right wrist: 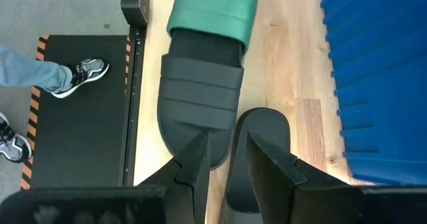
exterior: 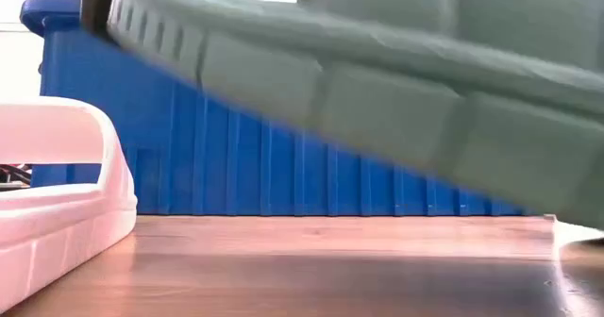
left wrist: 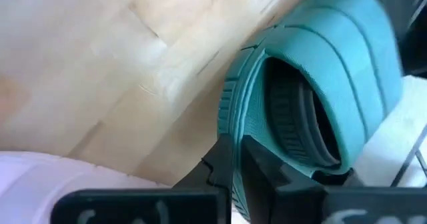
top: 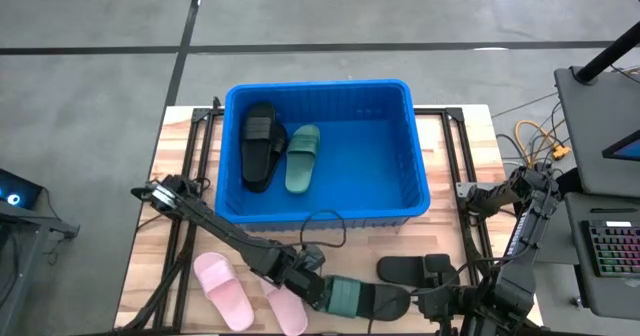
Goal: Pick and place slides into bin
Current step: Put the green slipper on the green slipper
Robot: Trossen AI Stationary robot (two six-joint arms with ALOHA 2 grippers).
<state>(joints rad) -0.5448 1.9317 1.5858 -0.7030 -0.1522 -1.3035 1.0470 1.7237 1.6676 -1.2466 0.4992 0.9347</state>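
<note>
High view shows the left gripper [top: 318, 288] at lower centre, fingers pinching a dark green slide [top: 350, 298] to lift toward the bin [top: 420, 186]; right gripper [top: 440, 298] fingers hover above the black slides.

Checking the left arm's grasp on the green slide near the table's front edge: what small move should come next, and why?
Probably lift it straight up. The left claw is shut on the green slide, which overlaps a black slide, and the bin's wall must be cleared.
</note>
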